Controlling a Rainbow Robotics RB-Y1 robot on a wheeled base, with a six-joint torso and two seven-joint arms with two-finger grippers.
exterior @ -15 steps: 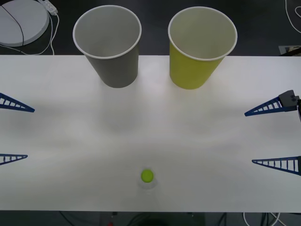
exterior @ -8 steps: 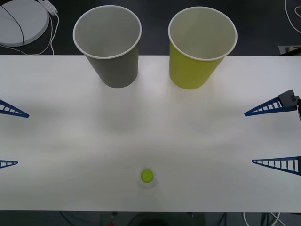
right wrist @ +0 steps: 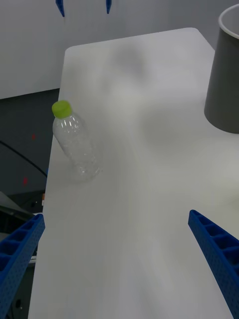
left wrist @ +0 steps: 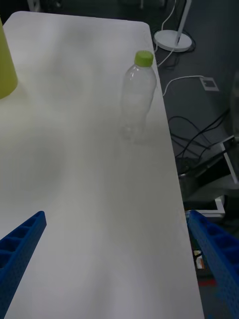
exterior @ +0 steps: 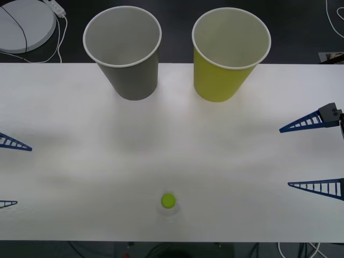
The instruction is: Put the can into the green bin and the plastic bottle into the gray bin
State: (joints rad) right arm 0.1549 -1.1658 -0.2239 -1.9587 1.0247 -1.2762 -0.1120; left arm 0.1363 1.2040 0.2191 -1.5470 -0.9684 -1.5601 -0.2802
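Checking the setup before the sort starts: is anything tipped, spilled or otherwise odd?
Nothing is tipped or spilled. The plastic bottle stands upright near the table's front edge, capped; gray bin and green bin stand upright.

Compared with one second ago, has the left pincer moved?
Yes. The left pincer has drawn back toward the table's near-left edge, away from the gray bin.

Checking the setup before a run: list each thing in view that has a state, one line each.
plastic bottle: upright, cap on, free near the table's front edge.
gray bin: upright, nothing visible inside.
green bin: upright, nothing visible inside.
left hand: open, holding nothing.
right hand: open, holding nothing.
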